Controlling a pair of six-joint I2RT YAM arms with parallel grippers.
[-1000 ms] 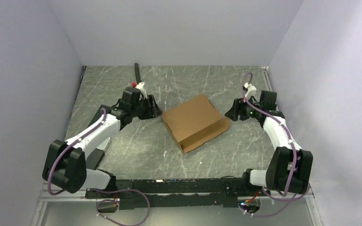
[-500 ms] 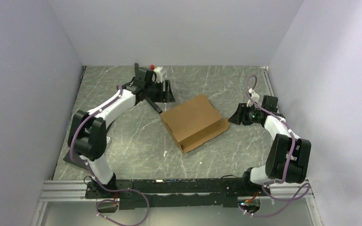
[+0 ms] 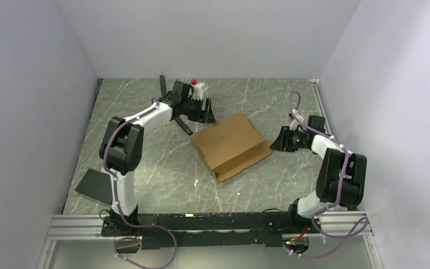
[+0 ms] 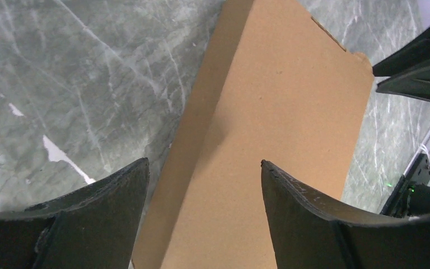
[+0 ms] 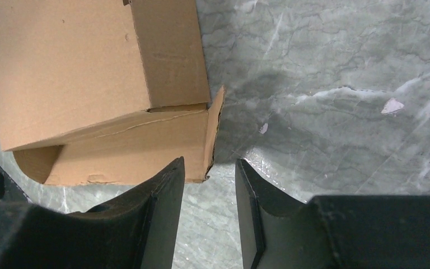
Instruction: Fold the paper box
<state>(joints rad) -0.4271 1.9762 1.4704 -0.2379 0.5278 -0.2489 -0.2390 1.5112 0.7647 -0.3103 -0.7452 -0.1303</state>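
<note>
The paper box [image 3: 230,144] is a brown cardboard mailer lying mid-table, lid down, with a loose flap sticking out at its right end. My left gripper [image 3: 206,114] is open and empty just above the box's far left corner; in the left wrist view the box top [image 4: 269,123] fills the space between its fingers [image 4: 95,218]. My right gripper [image 3: 276,140] is closing and empty, low by the box's right end. In the right wrist view the box [image 5: 61,61] lies ahead, and its upright flap edge [image 5: 215,120] stands just beyond my fingertips [image 5: 165,190].
A black strip [image 3: 162,86] lies at the back left and another black strip [image 3: 183,126] beside the left arm. A dark flat piece [image 3: 94,185] lies at the near left. Grey walls close in left, right and behind. The right gripper shows in the left wrist view [image 4: 420,70].
My left arm has swung from the box's left side round to its far left corner. My right gripper has drawn in and lowered toward the box's right flap. The box has not moved.
</note>
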